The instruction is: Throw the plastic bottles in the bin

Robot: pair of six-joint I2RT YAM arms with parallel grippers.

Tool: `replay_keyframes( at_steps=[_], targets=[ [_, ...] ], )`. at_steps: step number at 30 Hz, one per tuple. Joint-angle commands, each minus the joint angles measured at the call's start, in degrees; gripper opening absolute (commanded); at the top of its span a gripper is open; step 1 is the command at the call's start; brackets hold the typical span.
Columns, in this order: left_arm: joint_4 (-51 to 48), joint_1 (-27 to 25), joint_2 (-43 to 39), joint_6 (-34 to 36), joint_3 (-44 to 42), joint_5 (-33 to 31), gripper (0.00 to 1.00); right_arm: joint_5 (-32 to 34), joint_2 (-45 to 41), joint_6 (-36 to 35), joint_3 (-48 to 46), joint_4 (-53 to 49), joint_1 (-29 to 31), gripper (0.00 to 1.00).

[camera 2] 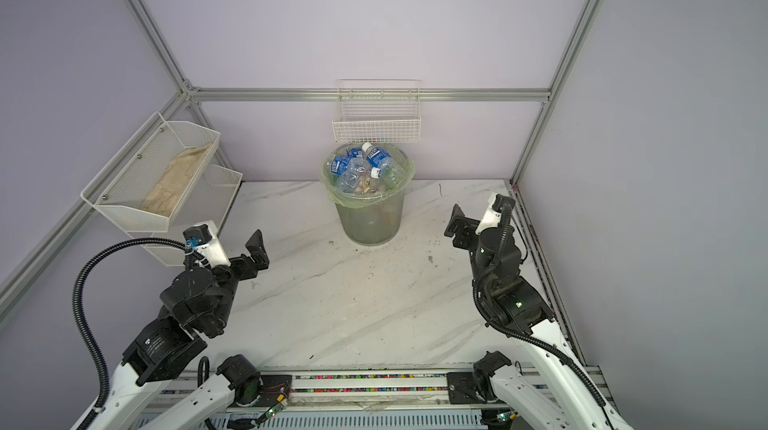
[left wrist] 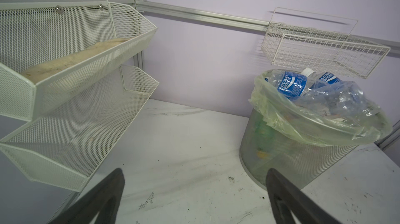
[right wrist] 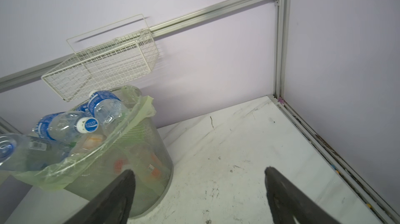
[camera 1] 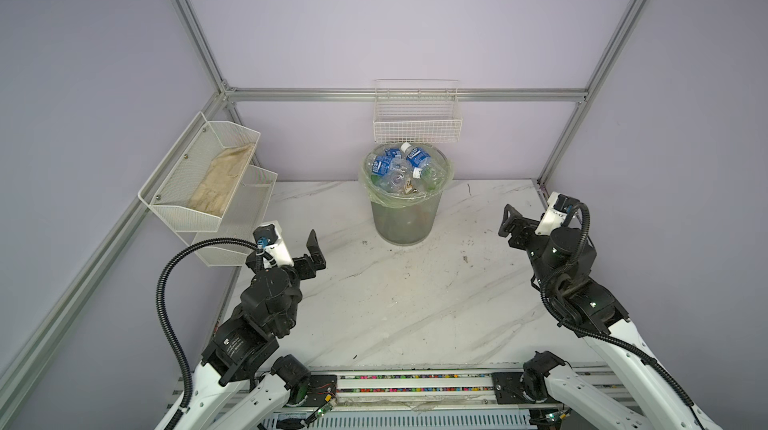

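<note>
White marble-patterned desk (camera 1: 395,303) spreads out beyond the front rail, scuffed with dark marks. Over its near left part hovers the left end effector (camera 1: 309,247), released, its jaws wide apart. In the left wrist view desk surface and the bin's lower edge show between them. A little farther back, near the desk's right edge, the right end effector (camera 1: 508,221) is likewise released. Its jaws are spread, with desk and part of the bin between them in the right wrist view.

On the left wall hangs a white mesh two-tier shelf (camera 1: 199,199), with a beige cloth (camera 1: 222,182) lying in its upper tier.

Farther back, at the middle rear of the desk, the bin (camera 1: 402,220) stands upright, well apart from both arms. A pale green bag is folded over its rim. The plastic bottles (camera 1: 409,164) lie heaped inside it, up to and above the rim. They are mostly clear, with blue labels and white caps, and other colours show dimly through the grey mesh wall lower down.

Just above and behind the bin, a white wire basket (camera 1: 417,126) hangs from the back wall's rail.
</note>
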Motion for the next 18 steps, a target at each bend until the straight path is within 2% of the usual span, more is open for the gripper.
replay_keyframes(
  at_steps=[1,7,18],
  targets=[
    [4.07,0.02,-0.42,1.8,-3.98,-2.99,1.0,6.26,-0.94,0.32,-3.19,2.78,0.22,0.95],
    [7.2,0.03,0.0,2.53,-9.06,-4.22,1.0,12.81,-1.85,1.83,-11.17,6.27,0.26,0.93],
    [9.38,0.05,0.47,2.06,-15.43,-6.75,1.0,13.23,-3.11,-1.04,-18.31,9.69,0.22,0.93]
  ],
)
